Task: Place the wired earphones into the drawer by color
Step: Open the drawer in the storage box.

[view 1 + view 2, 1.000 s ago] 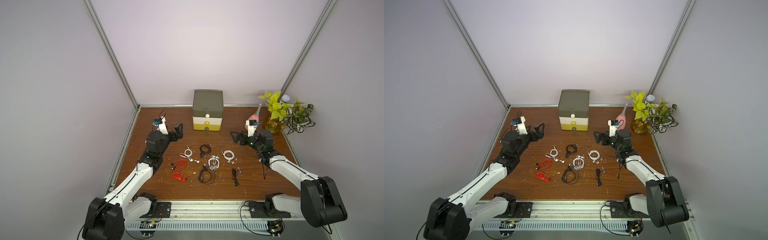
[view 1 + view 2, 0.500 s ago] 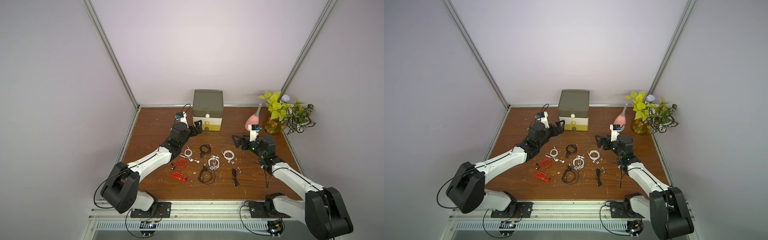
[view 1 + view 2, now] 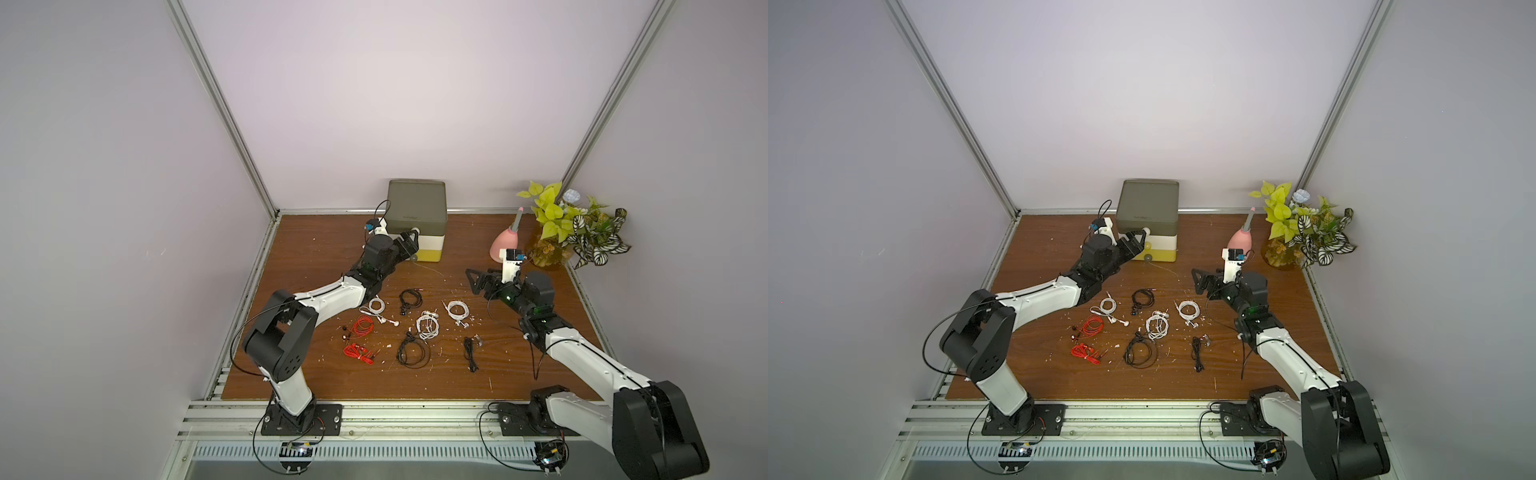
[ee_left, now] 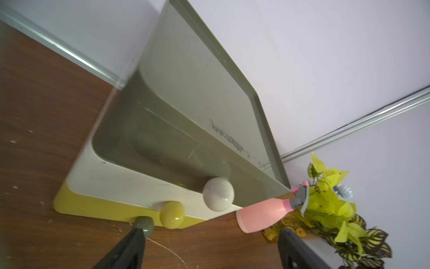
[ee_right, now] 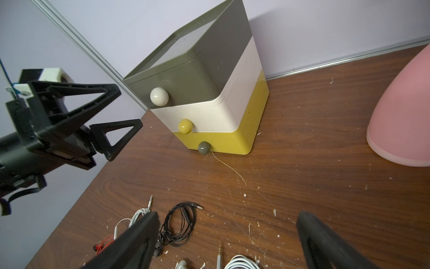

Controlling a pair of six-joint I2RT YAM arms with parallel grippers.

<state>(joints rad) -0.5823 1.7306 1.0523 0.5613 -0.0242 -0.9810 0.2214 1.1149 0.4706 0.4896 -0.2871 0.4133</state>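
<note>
The drawer (image 3: pixel 417 224) stands at the table's back, all three levels shut. My left gripper (image 4: pixel 211 246) is open just in front of it. One of its fingers (image 4: pixel 130 246) is beside the grey bottom knob (image 4: pixel 144 225), with the yellow knob (image 4: pixel 172 214) and white knob (image 4: pixel 218 194) just beyond. Wired earphones lie mid-table in both top views: white (image 3: pixel 428 326), black (image 3: pixel 411 351) and red (image 3: pixel 362 325) bundles. My right gripper (image 3: pixel 478 280) hovers open to their right, over bare table, with a black bundle (image 5: pixel 179 226) beside its left finger in the right wrist view.
A pink spray bottle (image 3: pixel 509 245) and a potted plant (image 3: pixel 573 224) stand at the back right, close behind my right arm. A thin white strand (image 5: pixel 229 168) trails from the drawer's base. Walls and metal rails bound the table.
My left arm has swung from the table's left side across to the drawer's front. My right gripper has shifted slightly toward the earphones.
</note>
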